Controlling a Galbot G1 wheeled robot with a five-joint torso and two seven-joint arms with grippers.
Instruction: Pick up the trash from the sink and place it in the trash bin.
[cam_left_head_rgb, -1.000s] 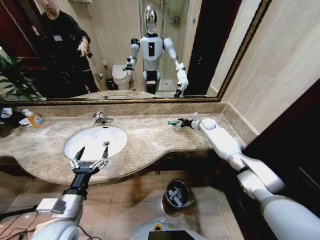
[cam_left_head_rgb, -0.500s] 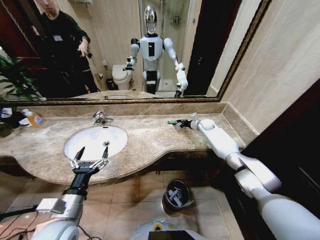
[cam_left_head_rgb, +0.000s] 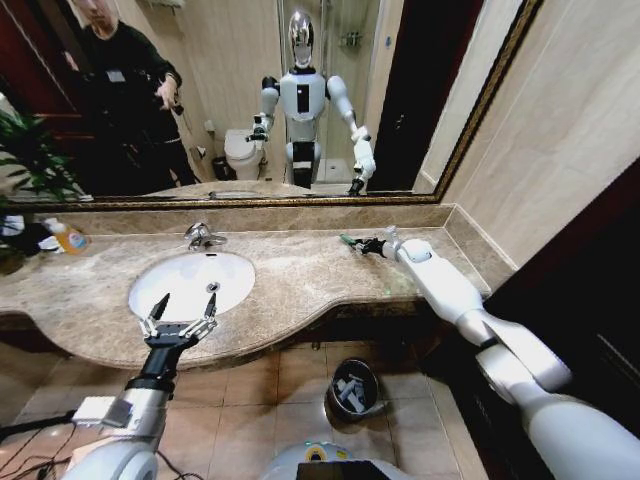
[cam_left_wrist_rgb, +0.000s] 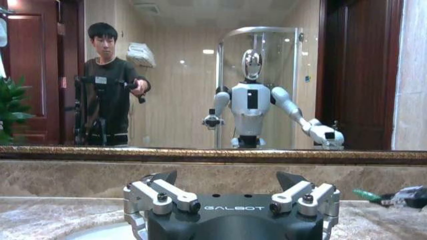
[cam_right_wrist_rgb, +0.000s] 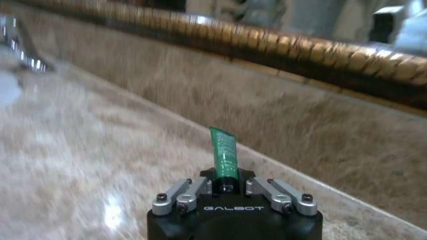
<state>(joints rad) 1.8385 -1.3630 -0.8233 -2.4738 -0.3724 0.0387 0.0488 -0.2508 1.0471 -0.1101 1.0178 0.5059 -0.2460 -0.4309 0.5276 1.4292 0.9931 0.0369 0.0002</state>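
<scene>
- The sink (cam_left_head_rgb: 190, 283) is one smooth white oval basin sunk in a glossy beige marble counter (cam_left_head_rgb: 300, 275) with brown veining; one chrome faucet (cam_left_head_rgb: 200, 236) stands at its 12 o'clock rim.
- The right gripper (cam_left_head_rgb: 358, 243) reaches over the counter at about 3 o'clock from the basin, near the back wall, its fingers pinched narrow on one slim green tube (cam_right_wrist_rgb: 223, 156).
- In the right wrist view that tube is flat, shiny and ribbed at its sealed end, sticking straight out from between the metal fingers; the black body below reads "GALBOT".
- The left gripper (cam_left_head_rgb: 180, 317) hangs over the counter's front lip at the basin's 6 o'clock, its two dark-tipped fingers spread wide and holding nothing; its body also reads "GALBOT" in the left wrist view.
- One trash bin (cam_left_head_rgb: 353, 388), round, dark and shiny, sits on the brown tiled floor under the counter edge, with a few pale strips inside.
- One yellow-orange bottle (cam_left_head_rgb: 68, 237) stands far off at the basin's 10 o'clock.
</scene>
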